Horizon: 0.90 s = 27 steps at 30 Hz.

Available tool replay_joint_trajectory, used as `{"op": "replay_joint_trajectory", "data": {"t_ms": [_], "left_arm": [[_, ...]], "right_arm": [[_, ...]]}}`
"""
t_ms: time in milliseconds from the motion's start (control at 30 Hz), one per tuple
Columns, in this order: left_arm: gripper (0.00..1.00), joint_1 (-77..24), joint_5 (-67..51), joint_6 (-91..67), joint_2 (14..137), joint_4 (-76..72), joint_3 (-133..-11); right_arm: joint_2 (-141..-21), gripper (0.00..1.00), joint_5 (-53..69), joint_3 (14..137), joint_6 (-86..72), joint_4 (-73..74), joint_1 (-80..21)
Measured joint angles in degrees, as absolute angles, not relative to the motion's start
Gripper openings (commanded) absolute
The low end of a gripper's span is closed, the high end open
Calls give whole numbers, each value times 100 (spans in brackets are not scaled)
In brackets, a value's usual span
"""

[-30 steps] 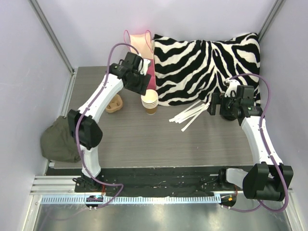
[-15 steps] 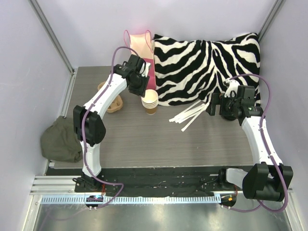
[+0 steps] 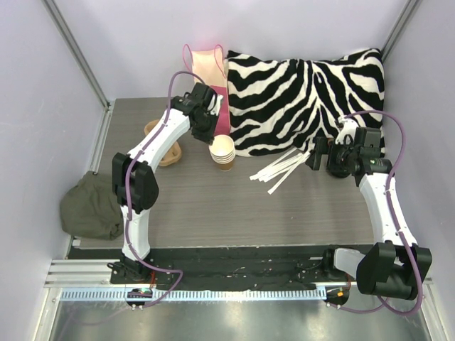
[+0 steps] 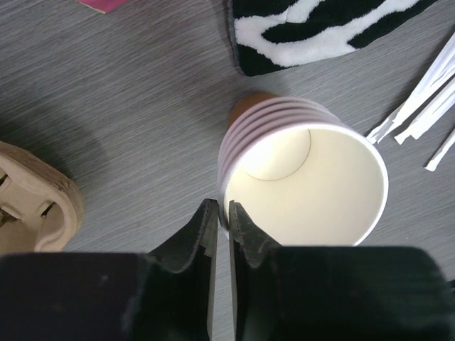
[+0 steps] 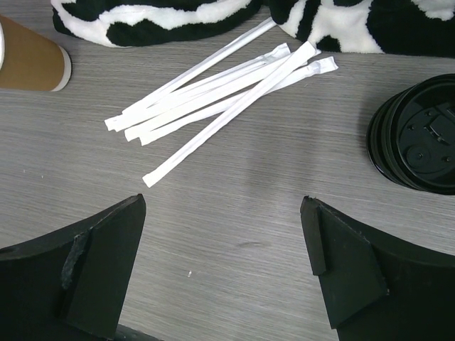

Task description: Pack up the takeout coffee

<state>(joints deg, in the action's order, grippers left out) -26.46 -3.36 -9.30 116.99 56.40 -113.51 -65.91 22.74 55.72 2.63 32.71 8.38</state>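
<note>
Looking down from the top camera, we saw the left arm stretched toward the far side of the desk (image 3: 213,206). Its left gripper (image 3: 211,135) was at the left rim of the stack of paper cups (image 3: 224,153). That stack stood upright just in front of the zebra pillow (image 3: 306,92) and the pink bag (image 3: 206,64). A pulp cup carrier (image 3: 167,149) lay left of the stack, wrapped straws (image 3: 281,170) lay to its right, and a green cloth (image 3: 89,206) sat at the desk's left edge. The right gripper (image 3: 315,155) hovered past the straws, near the pillow.

From the left wrist, we found the left gripper's jaws drawn almost together on the rim of the top cup (image 4: 306,185), one finger outside the wall and one inside. The cream cups were nested, with a brown cup (image 4: 252,105) at the bottom. The carrier showed at the left edge and the pillow's corner lay beyond the stack.

From the right wrist, we saw the right gripper (image 5: 224,270) spread wide and holding nothing, above bare desk. The straws lay fanned beyond it, black lids (image 5: 419,138) sat stacked at the right, and the brown cup showed at the upper left edge.
</note>
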Motion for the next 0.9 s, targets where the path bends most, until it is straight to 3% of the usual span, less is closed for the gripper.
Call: {"op": "replay_joint_trajectory", "data": {"t_ms": [100, 900], "left_arm": [[0, -2646, -401, -991, 11699, 5649, -11362], [0, -2609, -1201, -967, 11692, 6333, -11904]], "right_arm": [[-6591, 100, 2314, 5559, 237, 3273, 838], [-6591, 100, 2427, 5557, 134, 3260, 882]]}}
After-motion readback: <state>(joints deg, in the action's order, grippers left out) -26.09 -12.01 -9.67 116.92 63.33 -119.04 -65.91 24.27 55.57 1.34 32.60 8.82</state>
